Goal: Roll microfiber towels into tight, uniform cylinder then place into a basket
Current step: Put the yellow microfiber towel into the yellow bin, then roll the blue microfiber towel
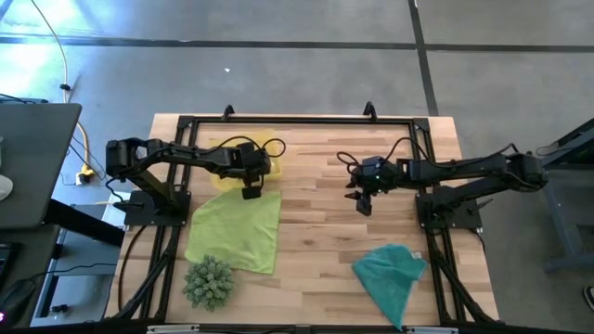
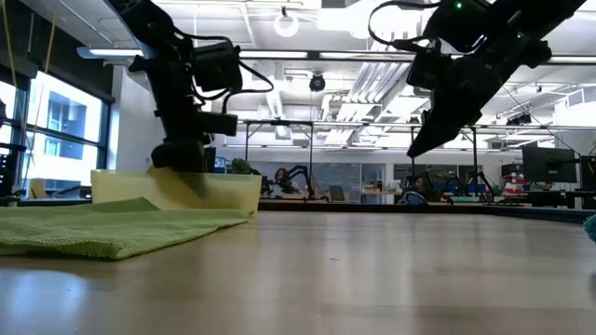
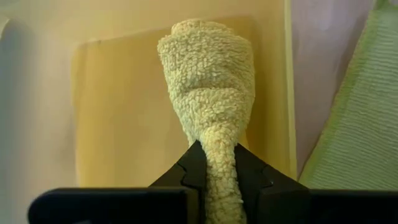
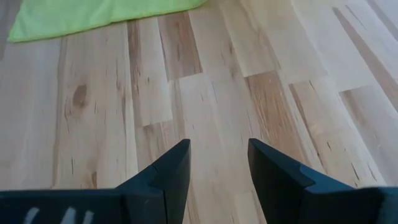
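While pinched between the left gripper's (image 3: 219, 163) pressed fingers, the rolled yellow towel (image 3: 208, 93), nubbly and tapered at the held end, is hung over the translucent basket (image 3: 121, 106). Farther off, the right gripper (image 4: 217, 163) is held spread above bare wood.

Overhead and table-level cameras share the lime towel (image 1: 237, 228); wrist cameras close.

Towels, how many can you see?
3. The rolled yellow towel is clamped in the left gripper over the basket. The lime green towel lies flat beside the plant ball. The teal towel is crumpled at the table's right.
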